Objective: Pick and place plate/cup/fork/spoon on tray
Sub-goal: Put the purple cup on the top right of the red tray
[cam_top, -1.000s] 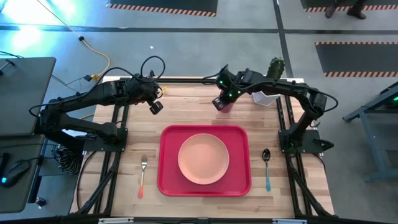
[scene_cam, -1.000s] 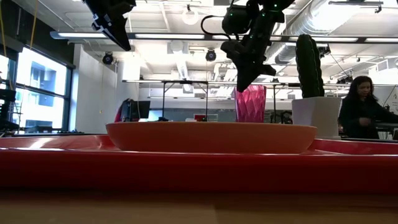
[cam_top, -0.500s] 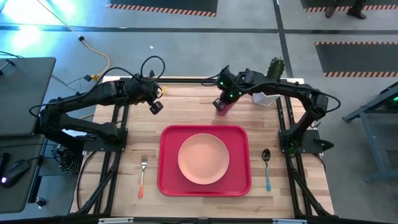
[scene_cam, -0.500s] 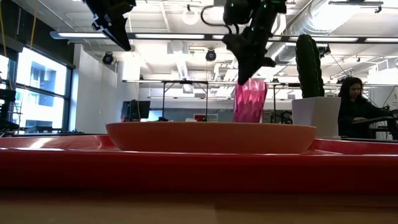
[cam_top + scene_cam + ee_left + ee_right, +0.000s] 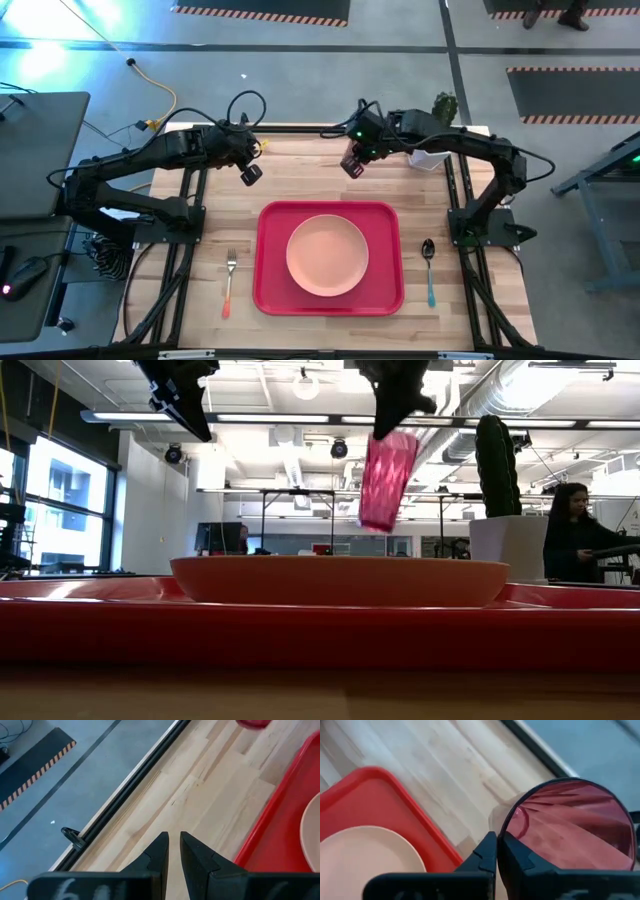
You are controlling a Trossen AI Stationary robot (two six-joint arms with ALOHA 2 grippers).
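The right claw [image 5: 398, 405], pinching the cup [image 5: 386, 480] by its rim, has lifted it off the surface at the tray's [image 5: 272, 290] twelve o'clock; carrying over comes next. The left claw [image 5: 171, 851], nearly clenched and empty, waits at ten o'clock.

Bright even overhead light, cyan glare top left, blurred right-wrist tabletop, soft shadows

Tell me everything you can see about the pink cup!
The cup is a small see-through red-pink tumbler with a faceted wall, plastic by its look. It hangs tilted in the air above the table's far side, beyond the tray, touching nothing else. The right gripper pinches its round rim, one finger inside and one outside. It looks empty.
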